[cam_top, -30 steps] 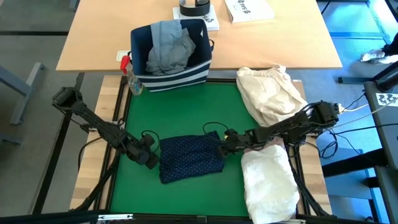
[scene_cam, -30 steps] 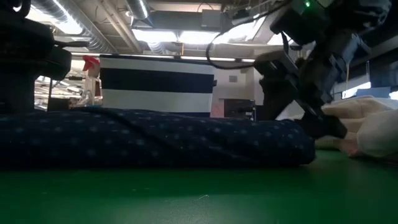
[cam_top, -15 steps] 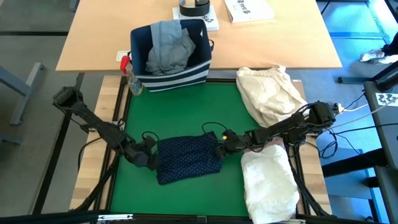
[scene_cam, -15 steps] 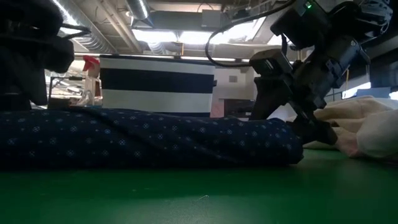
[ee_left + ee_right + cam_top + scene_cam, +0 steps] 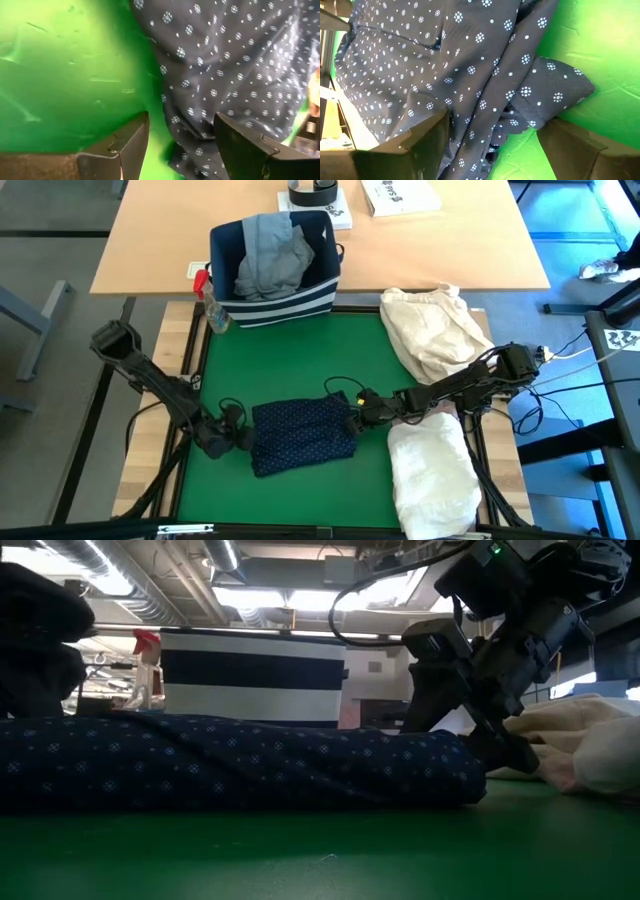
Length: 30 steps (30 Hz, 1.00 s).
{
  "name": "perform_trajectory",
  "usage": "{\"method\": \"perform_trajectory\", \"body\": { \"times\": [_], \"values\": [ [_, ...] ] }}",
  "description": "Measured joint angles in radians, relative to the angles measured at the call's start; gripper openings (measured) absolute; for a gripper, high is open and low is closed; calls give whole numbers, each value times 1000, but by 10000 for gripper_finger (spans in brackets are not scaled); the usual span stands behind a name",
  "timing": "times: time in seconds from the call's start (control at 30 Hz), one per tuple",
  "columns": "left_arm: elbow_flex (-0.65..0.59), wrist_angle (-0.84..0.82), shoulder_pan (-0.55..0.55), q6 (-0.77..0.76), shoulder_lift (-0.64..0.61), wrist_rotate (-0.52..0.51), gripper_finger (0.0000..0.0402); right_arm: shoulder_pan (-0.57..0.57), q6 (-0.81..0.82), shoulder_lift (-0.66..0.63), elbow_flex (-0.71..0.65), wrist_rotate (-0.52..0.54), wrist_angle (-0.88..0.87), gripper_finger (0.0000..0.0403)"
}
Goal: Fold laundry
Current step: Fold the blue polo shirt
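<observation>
High view: navy dotted shirt (image 5: 303, 436) lies as a folded slab near the front middle of the green bench (image 5: 290, 360). Left pincer (image 5: 237, 440) sits at its left edge, right pincer (image 5: 358, 412) at its right edge. In both wrist views the fingers stand apart with cloth between or just ahead of them — neither shows a closed grip, so I read both as open and holding nothing.

Other laundry: white shirt (image 5: 432, 476) folded at the front right corner, grey jeans (image 5: 270, 252) heaped in the striped bin (image 5: 272, 300) beyond the mat. Cream bundle (image 5: 432, 330) lies at the right rear.

Handling, judged: the shirt is light, thin and limp; it will sag and slide on itself, and loose layers may unfold if lifted from one point. Best hold looks like the two opposite short edges, pinching through all layers at once, low to the mat.

Hard to make out: the low view shows only the shirt's front edge, so the layer count is unclear. Right wrist view shows a tucked flap or sleeve end poking out — which part it is, I cannot tell. Pale pink top just shows between the cream bundle and the white shirt, under the right arm.
</observation>
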Motion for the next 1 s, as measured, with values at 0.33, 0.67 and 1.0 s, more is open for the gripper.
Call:
{"method": "perform_trajectory", "body": {
  "times": [0.33,0.67,1.0],
  "values": [
    [-13,193,-6,74,105,-41,218,1,2,1,-2,6,18,298],
    [-10,311,-4,132,179,-95,217,7,29,52,-3,-4,168,298],
    [-12,339,-6,208,183,-177,153,14,29,93,-2,-13,311,298]
  ]
}}
